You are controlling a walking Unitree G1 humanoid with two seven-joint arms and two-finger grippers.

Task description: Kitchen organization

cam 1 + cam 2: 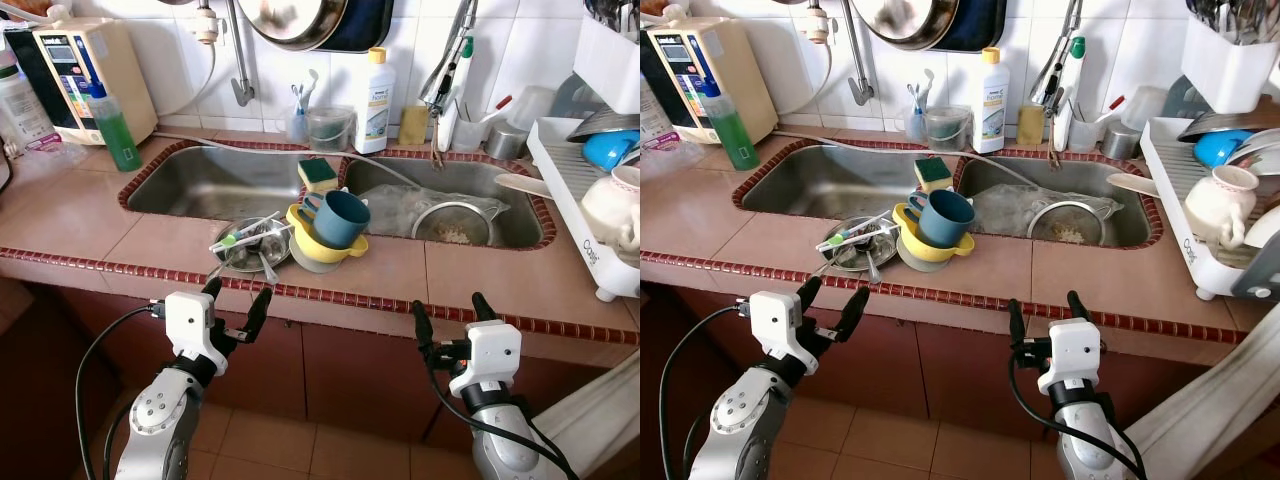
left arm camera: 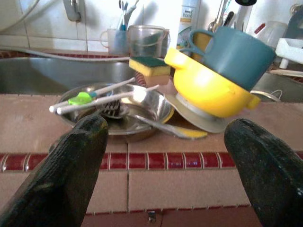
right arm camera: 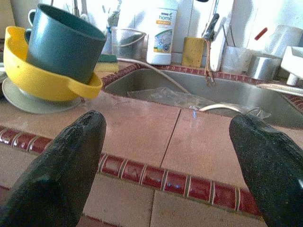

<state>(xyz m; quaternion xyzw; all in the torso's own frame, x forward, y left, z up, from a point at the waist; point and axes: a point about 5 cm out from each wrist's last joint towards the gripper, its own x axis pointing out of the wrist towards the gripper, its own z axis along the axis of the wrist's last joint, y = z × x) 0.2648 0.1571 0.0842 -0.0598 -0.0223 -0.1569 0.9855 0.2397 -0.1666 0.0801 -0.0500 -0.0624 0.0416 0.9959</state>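
Left tool (image 1: pixel 236 302) and right tool (image 1: pixel 452 309) hover wide open, empty, before the tiled counter (image 1: pixel 80 215); teal mug (image 1: pixel 336 217) sits tilted in yellow bowl (image 1: pixel 315 243), likely awaiting washing.

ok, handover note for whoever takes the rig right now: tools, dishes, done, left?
Left tool: open, holding nothing, just short of the counter edge, facing the steel dish with cutlery in it.
Right tool: open, holding nothing, at the counter edge further right.
Teal mug sits tilted in the yellow bowl on a grey plate, on the counter beside the steel dish; sponge on the sink divider.
Done: nothing visibly moved.
Left: the whole dirty stack; drying rack stands to the right.
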